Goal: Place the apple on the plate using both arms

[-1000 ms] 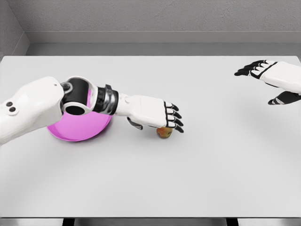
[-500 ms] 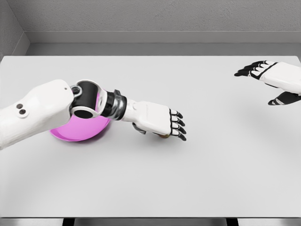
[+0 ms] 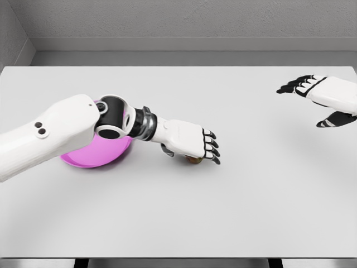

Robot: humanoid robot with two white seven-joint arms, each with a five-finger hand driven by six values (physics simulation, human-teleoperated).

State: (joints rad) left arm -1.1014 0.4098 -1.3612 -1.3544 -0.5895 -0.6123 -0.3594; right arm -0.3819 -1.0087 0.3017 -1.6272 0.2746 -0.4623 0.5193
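Head view shows the left hand [image 3: 189, 143] lying palm-down over the apple [image 3: 194, 160], fingers extended and not yet closed around it; only a sliver of fruit shows beneath. Just behind the forearm sits the pink plate [image 3: 83, 159]. Farther right, the right hand [image 3: 323, 97] hovers open, empty. Pressing down could squirt the round apple away across the bench [image 3: 223, 212].

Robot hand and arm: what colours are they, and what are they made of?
Each robot hand, left and right, has a white shell on its back and black fingers with white segments. The left arm is smooth white, with a black ball joint, a silver wrist ring and two small dark dots.
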